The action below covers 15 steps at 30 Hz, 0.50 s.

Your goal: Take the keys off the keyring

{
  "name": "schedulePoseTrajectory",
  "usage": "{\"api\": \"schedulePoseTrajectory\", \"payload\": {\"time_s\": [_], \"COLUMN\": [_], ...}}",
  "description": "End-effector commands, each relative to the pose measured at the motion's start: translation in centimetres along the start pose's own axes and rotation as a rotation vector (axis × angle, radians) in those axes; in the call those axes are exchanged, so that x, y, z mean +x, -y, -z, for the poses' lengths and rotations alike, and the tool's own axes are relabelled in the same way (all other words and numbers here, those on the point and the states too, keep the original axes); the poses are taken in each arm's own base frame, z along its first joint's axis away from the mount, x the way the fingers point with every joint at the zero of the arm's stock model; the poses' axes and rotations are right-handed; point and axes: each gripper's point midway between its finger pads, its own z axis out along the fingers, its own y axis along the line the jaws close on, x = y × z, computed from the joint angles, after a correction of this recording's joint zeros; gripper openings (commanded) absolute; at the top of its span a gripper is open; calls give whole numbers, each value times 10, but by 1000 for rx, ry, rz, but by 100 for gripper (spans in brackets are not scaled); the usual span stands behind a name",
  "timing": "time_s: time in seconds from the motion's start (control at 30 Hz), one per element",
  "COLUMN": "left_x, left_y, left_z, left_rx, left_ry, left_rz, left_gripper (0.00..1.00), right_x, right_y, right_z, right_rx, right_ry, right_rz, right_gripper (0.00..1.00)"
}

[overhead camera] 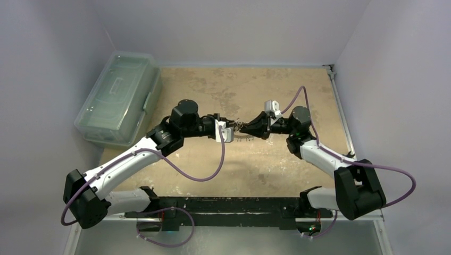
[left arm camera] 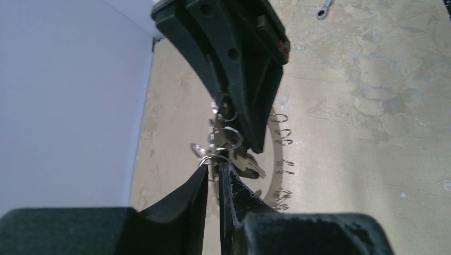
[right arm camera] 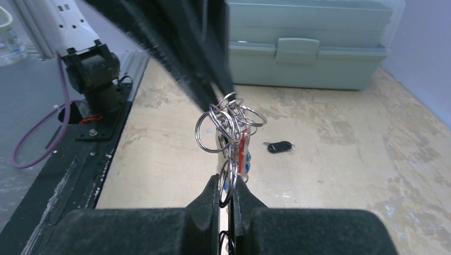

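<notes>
A bare tan table (overhead camera: pixel 276 159) carries a pale green lidded case (overhead camera: pixel 119 95) at its far left edge. The 2 arms meet above the table's middle, tips almost touching. The right gripper (right arm camera: pixel 227 181) is clamped tight on the keyring (left arm camera: pixel 274 159), which is lifted off the table between the 2 arms. The left gripper (left arm camera: pixel 214 166) has its jaws nearly together, nipping a small split ring (left arm camera: pixel 213 158) in the cluster. The keys (right arm camera: pixel 243 154), some blue and red, dangle bunched there. A spanner (left arm camera: pixel 323 9) and 1 black-headed key (right arm camera: pixel 279 147) lie apart on the table.
</notes>
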Motion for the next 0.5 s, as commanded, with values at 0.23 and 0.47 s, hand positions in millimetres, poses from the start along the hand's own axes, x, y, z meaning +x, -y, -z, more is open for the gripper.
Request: {"api": "schedulePoseTrajectory", "payload": {"time_s": [0.23,0.47], "left_x": [19,-9], "left_y": [-30,19], "left_z": [46,33], "left_rx": [-95,216], "left_ry": [-115,-28], "left_rz": [4,-119], "left_gripper": [9,43], "right_x": [-9,31], "right_y": [-9,-16], "right_z": [1,8], "right_rx": [-83,-162], "right_ry": [-9,-234], "right_rz": [85,164], "right_gripper": [0,0]}}
